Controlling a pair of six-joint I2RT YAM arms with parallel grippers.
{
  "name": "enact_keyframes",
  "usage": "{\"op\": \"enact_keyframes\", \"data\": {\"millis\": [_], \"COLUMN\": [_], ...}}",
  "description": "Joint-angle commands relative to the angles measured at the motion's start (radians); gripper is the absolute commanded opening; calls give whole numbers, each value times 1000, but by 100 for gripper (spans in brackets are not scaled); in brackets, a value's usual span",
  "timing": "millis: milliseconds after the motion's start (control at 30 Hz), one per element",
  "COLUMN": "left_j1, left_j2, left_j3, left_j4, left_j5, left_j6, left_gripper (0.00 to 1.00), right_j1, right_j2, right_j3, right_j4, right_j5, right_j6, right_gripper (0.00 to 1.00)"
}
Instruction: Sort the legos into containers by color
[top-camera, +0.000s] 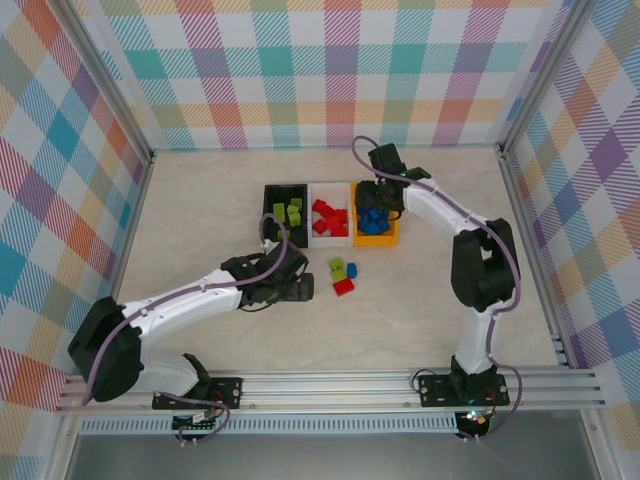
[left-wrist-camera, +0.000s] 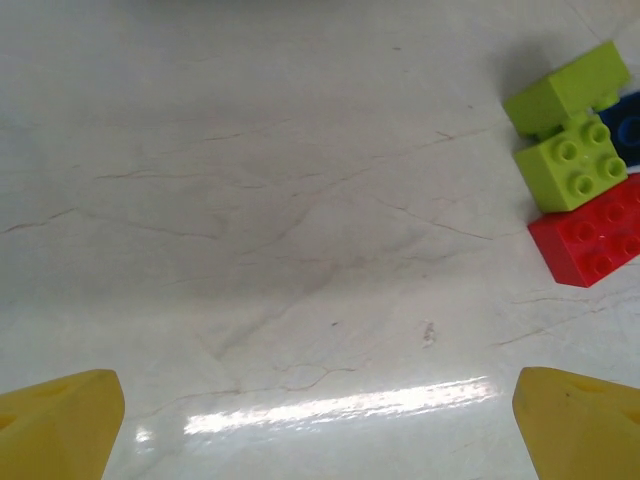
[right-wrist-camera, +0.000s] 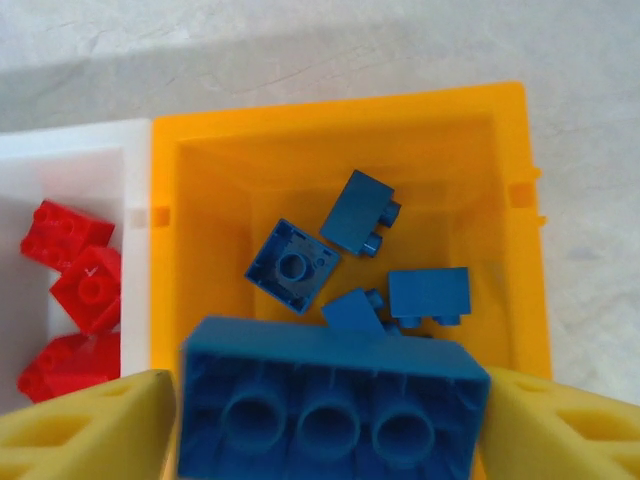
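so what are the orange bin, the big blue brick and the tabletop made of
Orange rectangular bin: looks like moulded plastic, smooth, even colour, soft sheen.
Big blue building brick: hard plastic, semi-gloss, crisp moulded tubes underneath.
Pale tabletop: glossy, marble-like veins with a bright light streak; stone or printed laminate, can't tell.

The table (top-camera: 200, 210) is being enclosed on three sides by plaid walls (top-camera: 330, 70). The walls are being joined at the far corners by metal posts (top-camera: 100, 78). The near edge is being bounded by a metal rail (top-camera: 330, 385). In the left wrist view, light is being reflected off the pale, veined tabletop as a bright streak (left-wrist-camera: 330, 408).
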Motion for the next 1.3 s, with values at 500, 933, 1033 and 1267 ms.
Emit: {"op": "enact_keyframes", "data": {"millis": [500, 933, 1033, 1267], "left_j1": [-48, -15, -21, -21], "left_j2": [430, 607, 632, 655], "left_j3": [320, 487, 501, 485], "left_j4": [99, 70, 65, 13], "left_j5": [-5, 22, 20, -29], "left_j6": [101, 167, 165, 148], "left_gripper": [65, 61, 77, 59], "right_j1": [0, -1, -1, -1], "right_j2": [-414, -482, -491, -492], "right_j3": [-349, -423, -428, -440], "right_j4": [115, 139, 143, 149], "right_j5": [-89, -72, -75, -74], "right_j6": [25, 19, 16, 11], "right_gripper": [92, 92, 92, 92]}}
